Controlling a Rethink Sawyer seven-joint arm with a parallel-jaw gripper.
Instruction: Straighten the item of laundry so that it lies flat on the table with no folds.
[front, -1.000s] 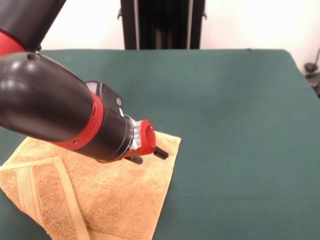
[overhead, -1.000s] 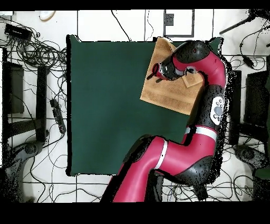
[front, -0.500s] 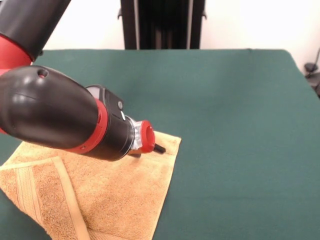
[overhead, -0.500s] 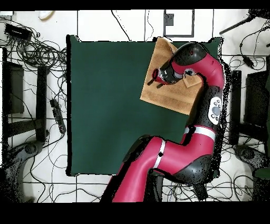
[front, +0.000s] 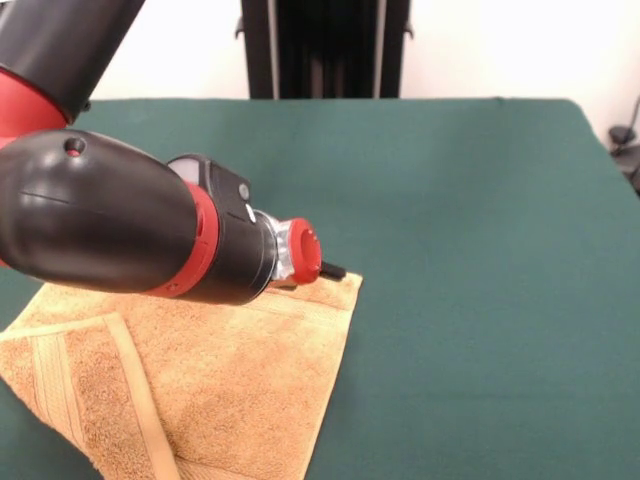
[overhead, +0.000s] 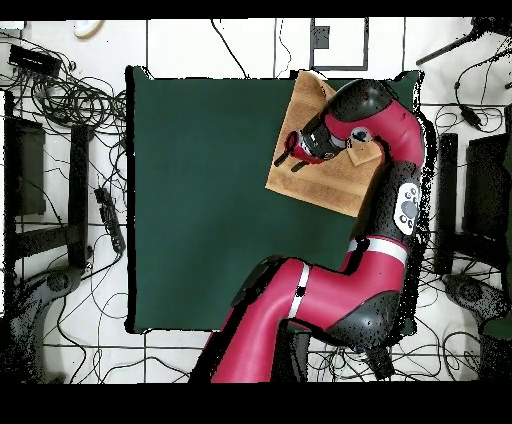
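The golden-orange towel (front: 250, 380) lies at the near left of the green table (front: 480, 250). Its left part is folded over, with a woven band (front: 60, 385) showing on the flap. My gripper (front: 325, 268) hangs just over the towel's far right corner, and the thick black and red arm (front: 110, 230) hides the towel's far left part. In the overhead view the towel (overhead: 320, 180) lies at the table's (overhead: 200, 200) upper right edge. There the gripper (overhead: 287, 153) is over the towel's left edge. It holds no cloth.
The black pedestal (front: 325, 48) stands behind the table's far edge. The towel runs past the table's near edge in the front view. Cables (overhead: 70, 100) and stands lie on the floor around the table in the overhead view.
The gripper has risen slightly and shifted right and toward the towel's far right corner. The towel has not visibly moved.
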